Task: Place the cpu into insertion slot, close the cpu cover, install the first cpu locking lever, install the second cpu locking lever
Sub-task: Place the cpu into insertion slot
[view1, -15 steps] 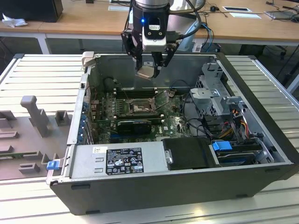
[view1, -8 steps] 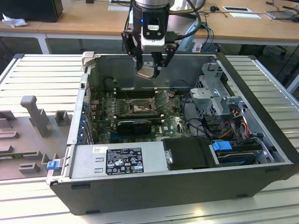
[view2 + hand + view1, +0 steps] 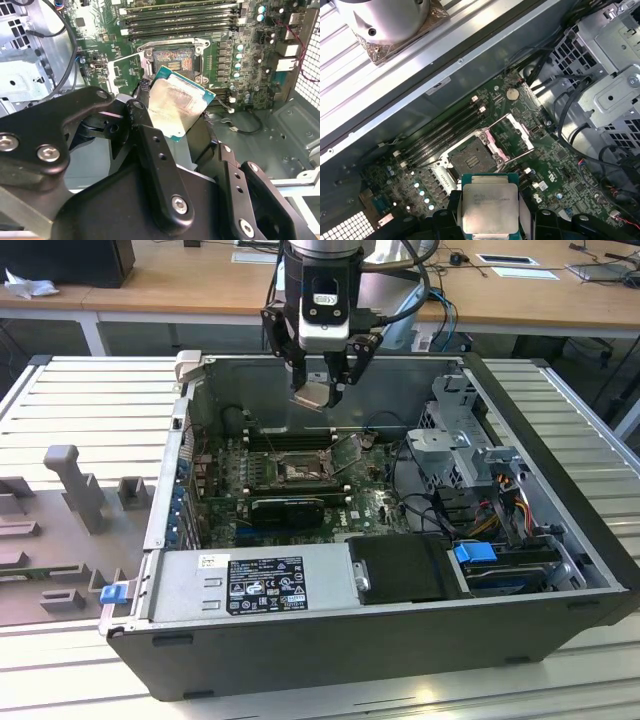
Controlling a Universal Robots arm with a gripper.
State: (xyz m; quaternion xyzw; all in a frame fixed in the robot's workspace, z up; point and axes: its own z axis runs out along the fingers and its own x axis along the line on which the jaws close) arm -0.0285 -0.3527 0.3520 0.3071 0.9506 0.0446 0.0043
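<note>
Cpu (image 3: 490, 207) is pinched by its edges in your hand (image 3: 322, 388), hovering high; the insertion slot (image 3: 472, 156) sits open below it, well apart.

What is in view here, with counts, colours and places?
chip: one, silver top, green edge, held in the tool above the board
socket: one, dark centre, silver rim, on the board, empty
cover frame: one, silver, swung up beside the socket
memory slots: several, black, alongside the socket
board: one, green, inside the case
case: one, dark grey, open on top
labelled box: one, silver, along the case's nearest wall in the exterior view
drive cage: one, silver, exterior view's right of the board
moulded tray: one, grey, exterior view's left of the case
tool: one, black, shut on the chip
</note>
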